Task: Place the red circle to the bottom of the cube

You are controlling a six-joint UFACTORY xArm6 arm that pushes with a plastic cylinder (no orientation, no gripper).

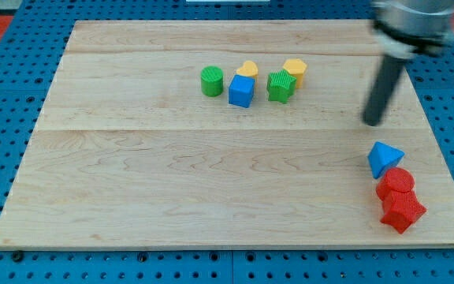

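Note:
The red circle (399, 181) lies near the view's bottom right, between a blue triangle (383, 157) above it and a red star-shaped block (402, 211) below it. The blue cube (241, 91) sits in the upper middle of the wooden board (132, 181). My tip (373, 122) is the lower end of the dark rod at the view's right. It stands just above the blue triangle, apart from it, and far right of the cube.
Around the cube are a green cylinder (211, 80) on its left, a yellow heart (247, 69) above it, a green star (280, 86) on its right and a yellow hexagon (295, 71) further right. The board's right edge is close to the red blocks.

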